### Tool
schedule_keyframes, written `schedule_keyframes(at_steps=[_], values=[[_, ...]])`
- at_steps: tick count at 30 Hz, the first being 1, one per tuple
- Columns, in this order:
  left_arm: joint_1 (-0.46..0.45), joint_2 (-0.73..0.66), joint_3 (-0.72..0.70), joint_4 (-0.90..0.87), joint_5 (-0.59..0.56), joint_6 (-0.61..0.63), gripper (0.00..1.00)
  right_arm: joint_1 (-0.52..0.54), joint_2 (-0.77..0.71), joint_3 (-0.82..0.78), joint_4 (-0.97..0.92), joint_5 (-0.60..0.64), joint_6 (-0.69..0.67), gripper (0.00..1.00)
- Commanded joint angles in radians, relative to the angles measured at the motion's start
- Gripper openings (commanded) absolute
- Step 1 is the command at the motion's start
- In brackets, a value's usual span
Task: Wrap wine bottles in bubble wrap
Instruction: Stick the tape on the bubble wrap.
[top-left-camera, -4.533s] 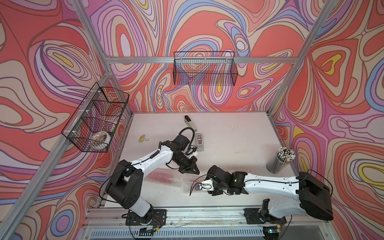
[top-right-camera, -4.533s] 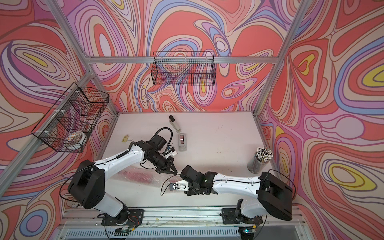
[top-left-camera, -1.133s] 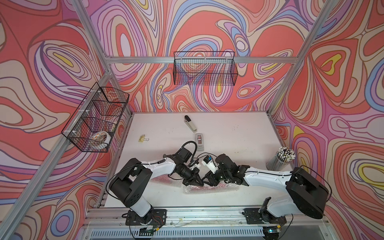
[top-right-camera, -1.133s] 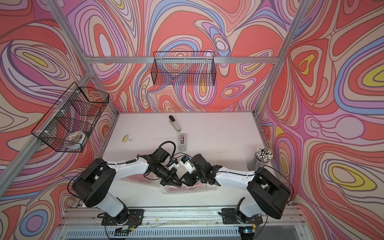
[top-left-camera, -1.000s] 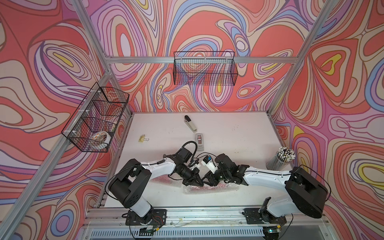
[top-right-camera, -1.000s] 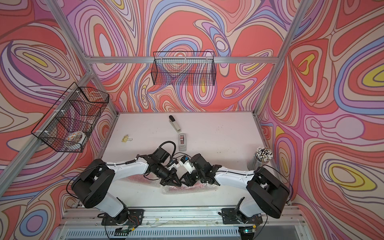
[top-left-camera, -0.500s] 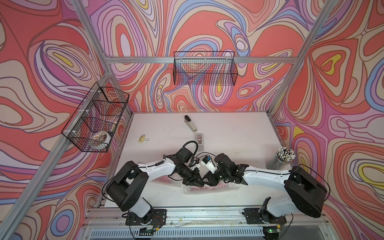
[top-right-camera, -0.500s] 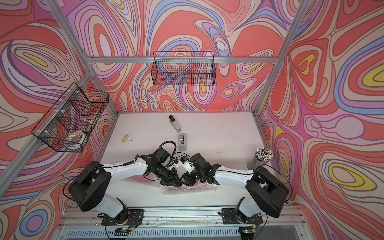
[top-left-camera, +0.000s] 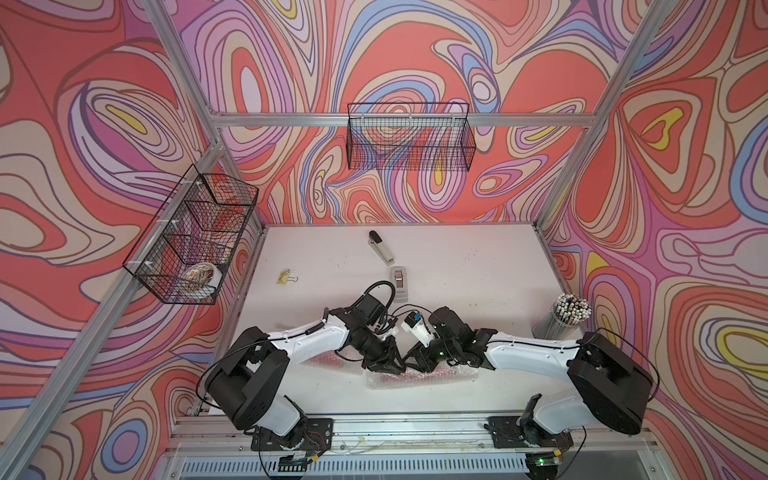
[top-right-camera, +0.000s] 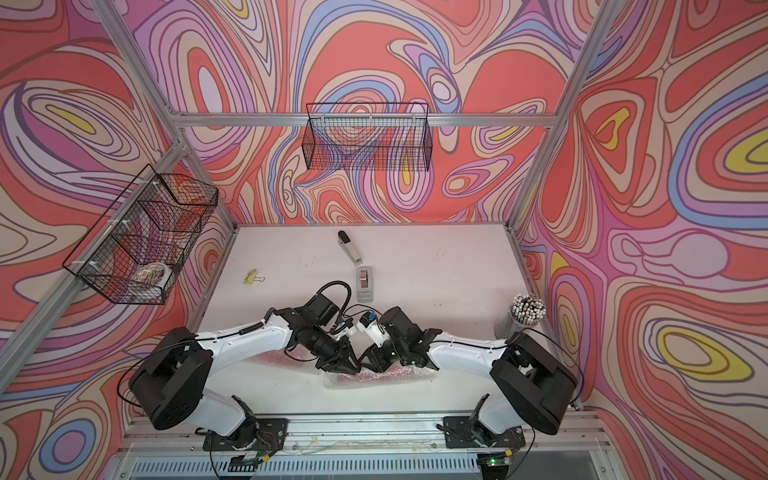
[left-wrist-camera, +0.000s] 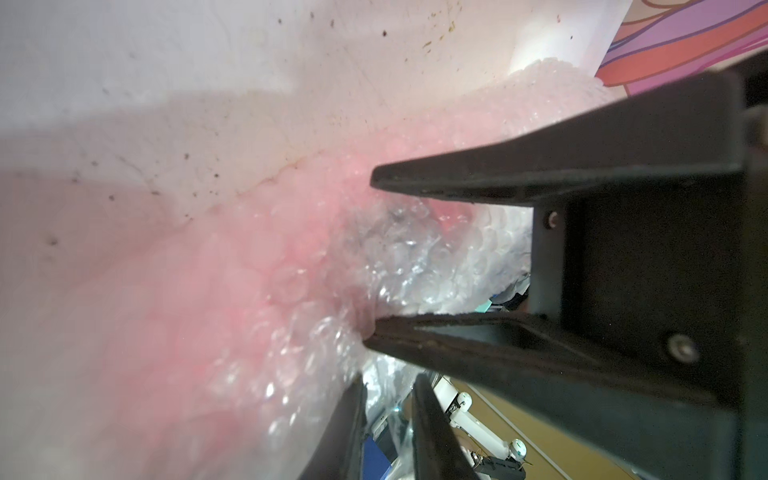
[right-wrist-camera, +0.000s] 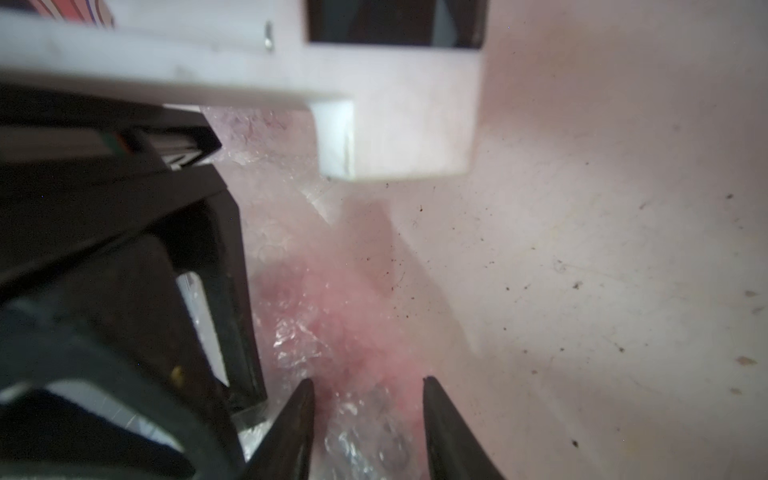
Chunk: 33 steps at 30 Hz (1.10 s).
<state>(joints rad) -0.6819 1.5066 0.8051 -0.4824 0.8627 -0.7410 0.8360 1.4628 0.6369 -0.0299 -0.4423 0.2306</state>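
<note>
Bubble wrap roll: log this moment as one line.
bubble wrap: rolled, pink showing through, lying on table | left end effector: jaws apart, wrap between | right end effector: jaws astride wrap, grip unclear

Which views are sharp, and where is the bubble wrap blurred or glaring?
In both top views all is sharp, bubble wrap without strong glare; in the left wrist view it blurs pink, glinting by the left gripper; the right wrist view is soft.

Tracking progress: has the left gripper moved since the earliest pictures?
Yes. The left gripper has come toward the front edge of the table, away from the tape dispenser, onto the bubble wrap.
</note>
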Motion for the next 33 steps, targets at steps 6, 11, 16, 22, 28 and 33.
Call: schedule_keyframes(at_steps=[6,11,16,22,28,33], values=[[-0.004,-0.073,0.050,-0.172,-0.066,0.018,0.29,0.001,0.042,-0.032,-0.064,-0.018,-0.011,0.43],[0.000,-0.109,0.138,-0.322,-0.141,0.080,0.31,0.001,0.032,-0.037,-0.061,-0.026,-0.014,0.43],[0.016,-0.085,0.208,-0.322,-0.186,0.100,0.28,0.000,0.023,-0.039,-0.061,-0.027,-0.017,0.44],[0.016,0.030,0.202,-0.205,-0.145,0.100,0.16,0.001,0.013,-0.039,-0.064,-0.030,-0.019,0.45],[-0.001,0.071,0.182,-0.127,-0.111,0.097,0.13,0.002,0.012,-0.037,-0.068,-0.039,-0.017,0.47],[-0.006,0.074,0.135,-0.064,-0.074,0.078,0.09,0.000,0.022,-0.034,-0.068,-0.050,-0.015,0.48]])
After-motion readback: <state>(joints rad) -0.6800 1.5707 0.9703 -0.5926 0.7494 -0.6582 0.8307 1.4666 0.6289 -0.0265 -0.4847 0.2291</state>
